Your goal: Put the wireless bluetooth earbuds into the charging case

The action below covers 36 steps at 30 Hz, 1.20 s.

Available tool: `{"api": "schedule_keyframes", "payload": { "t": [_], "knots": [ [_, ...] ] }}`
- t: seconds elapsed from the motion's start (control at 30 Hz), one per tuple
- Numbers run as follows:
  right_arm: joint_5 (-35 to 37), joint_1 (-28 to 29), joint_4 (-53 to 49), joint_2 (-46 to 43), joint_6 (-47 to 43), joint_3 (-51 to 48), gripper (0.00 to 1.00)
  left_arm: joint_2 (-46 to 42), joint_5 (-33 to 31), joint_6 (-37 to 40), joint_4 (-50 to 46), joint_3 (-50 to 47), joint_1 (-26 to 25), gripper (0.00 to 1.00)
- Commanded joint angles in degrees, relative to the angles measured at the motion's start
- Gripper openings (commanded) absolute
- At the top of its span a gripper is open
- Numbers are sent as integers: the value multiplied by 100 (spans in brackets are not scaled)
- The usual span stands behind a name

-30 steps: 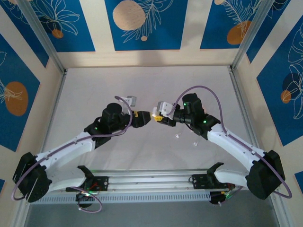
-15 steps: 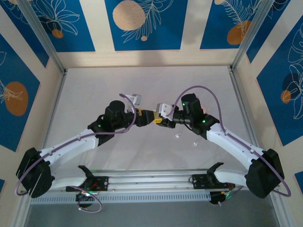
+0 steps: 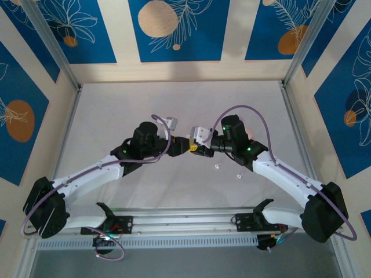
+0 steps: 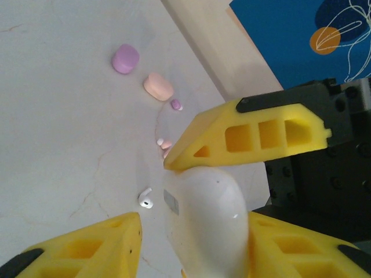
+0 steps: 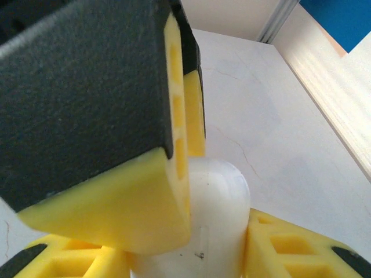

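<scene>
At mid-table, both arms meet on one glossy white pebble-shaped plastic charging case (image 4: 208, 191).
The right gripper (image 5: 191, 246) is clamped on the case, with a yellow finger at each side. The left gripper (image 4: 196, 223) straddles it: one finger touches the shell, while a sliver of pale table (image 4: 52, 145) shows at the other, so it has no grip. A small grey mark on the shell is too blurred to read. Two tiny white stemmed plastic earbuds (image 3: 217, 167) lie loose on the table beside the right arm, outside the case. Smaller pinkish earbuds (image 4: 164, 142) lie near a peach oval case (image 4: 157, 87) and a lilac oval case (image 4: 125, 58).
</scene>
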Motion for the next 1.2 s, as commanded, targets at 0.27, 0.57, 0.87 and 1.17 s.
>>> {"api": "schedule_keyframes", "payload": {
  "t": [0.27, 0.57, 0.87, 1.17],
  "knots": [
    [-25, 87, 329, -544, -91, -152, 53, -474, -357, -142, 585, -257, -50, 13],
    [-293, -42, 722, -930, -418, -512, 59, -743, 558, -478, 1732, -624, -48, 12],
    [-172, 33, 1352, -1099, -416, -692, 55, -605, 728, -712, 2308, -713, -40, 12],
    [96, 24, 1175, -1143, -638, -708, 39, -619, 574, -697, 2298, -761, -44, 14]
  ]
}}
